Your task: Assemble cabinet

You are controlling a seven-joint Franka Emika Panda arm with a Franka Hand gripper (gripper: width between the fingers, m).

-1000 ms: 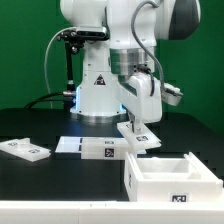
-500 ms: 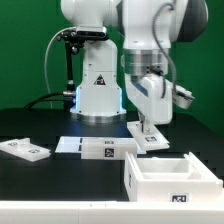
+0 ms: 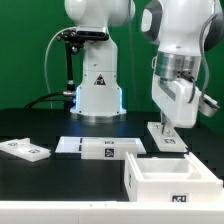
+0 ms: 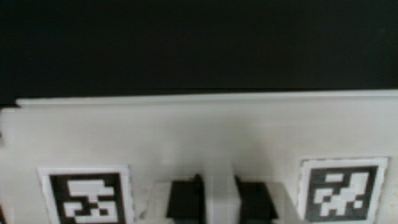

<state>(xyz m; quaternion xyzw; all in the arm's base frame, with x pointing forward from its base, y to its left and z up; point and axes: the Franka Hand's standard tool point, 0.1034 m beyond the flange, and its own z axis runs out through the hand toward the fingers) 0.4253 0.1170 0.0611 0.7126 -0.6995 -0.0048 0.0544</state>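
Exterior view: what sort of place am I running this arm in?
Probably a robotics lab test bench: a plain green backdrop behind a black table, the fixed marker board, and tagged white parts, the cabinet and a white panel in the claw.

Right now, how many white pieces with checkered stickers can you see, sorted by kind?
Large white box-shaped plastic cabinet: 1
Small flat white tagged panel: 2
Long flat white marker board: 1
White tagged block: 1
Total: 5
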